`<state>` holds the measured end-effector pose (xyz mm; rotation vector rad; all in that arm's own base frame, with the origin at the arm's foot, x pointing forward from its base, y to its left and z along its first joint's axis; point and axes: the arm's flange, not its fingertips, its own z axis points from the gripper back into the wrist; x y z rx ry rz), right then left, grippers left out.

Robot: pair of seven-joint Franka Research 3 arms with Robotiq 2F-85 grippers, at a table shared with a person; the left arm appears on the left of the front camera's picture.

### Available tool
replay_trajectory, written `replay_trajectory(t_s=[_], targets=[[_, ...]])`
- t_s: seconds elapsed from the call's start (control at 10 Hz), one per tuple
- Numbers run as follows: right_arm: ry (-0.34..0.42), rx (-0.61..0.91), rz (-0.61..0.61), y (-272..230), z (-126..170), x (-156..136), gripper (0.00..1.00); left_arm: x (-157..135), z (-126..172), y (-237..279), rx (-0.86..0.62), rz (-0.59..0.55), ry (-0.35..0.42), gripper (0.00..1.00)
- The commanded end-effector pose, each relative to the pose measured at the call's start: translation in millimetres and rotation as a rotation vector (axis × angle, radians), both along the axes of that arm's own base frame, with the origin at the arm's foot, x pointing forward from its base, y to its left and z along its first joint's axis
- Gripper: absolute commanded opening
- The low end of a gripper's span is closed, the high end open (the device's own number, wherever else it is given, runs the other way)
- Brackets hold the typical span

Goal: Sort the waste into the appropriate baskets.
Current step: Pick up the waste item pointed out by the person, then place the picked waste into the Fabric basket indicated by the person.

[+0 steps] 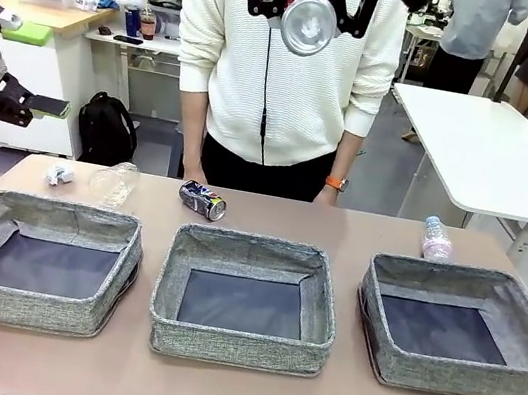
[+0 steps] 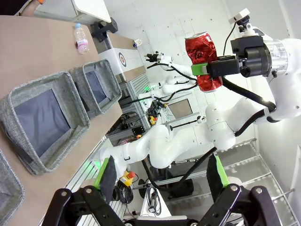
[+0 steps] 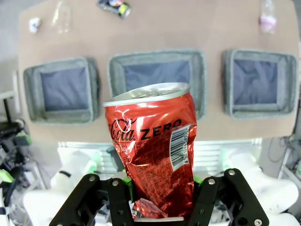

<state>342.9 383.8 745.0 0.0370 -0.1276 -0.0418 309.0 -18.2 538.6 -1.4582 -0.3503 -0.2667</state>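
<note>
My right gripper (image 1: 312,3) hangs high over the table's middle, shut on the dented red soda can (image 1: 308,24). In the right wrist view the can (image 3: 155,146) stands between its fingers above the middle basket (image 3: 157,56). Three grey baskets (image 1: 28,305) (image 1: 237,345) (image 1: 452,376) stand in a row. Behind them lie a white paper wad (image 1: 58,174), a clear bottle (image 1: 114,183), a dark blue can (image 1: 203,200) and a pink-labelled bottle (image 1: 436,240). My left gripper (image 2: 162,176) is open and holds nothing, off the table's left side (image 1: 31,106).
A person in a white sweater (image 1: 280,69) stands at the far edge with both hands resting by the table. A white table (image 1: 496,145) stands at the back right, and a black backpack (image 1: 106,125) sits on the floor at the back left.
</note>
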Motion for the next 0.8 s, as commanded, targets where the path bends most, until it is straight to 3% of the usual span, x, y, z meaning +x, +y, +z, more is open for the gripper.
replay_trajectory(t_s=[0.0,0.7], targets=[[0.000,0.006,0.001,0.1,-0.2,-2.3,0.11,-1.2,-0.2,-1.0,-0.021,-0.006,-0.024,1.00],[0.000,0.006,0.001,0.1,-0.2,-2.3,0.11,-1.2,-0.2,-1.0,-0.021,-0.006,-0.024,1.00]])
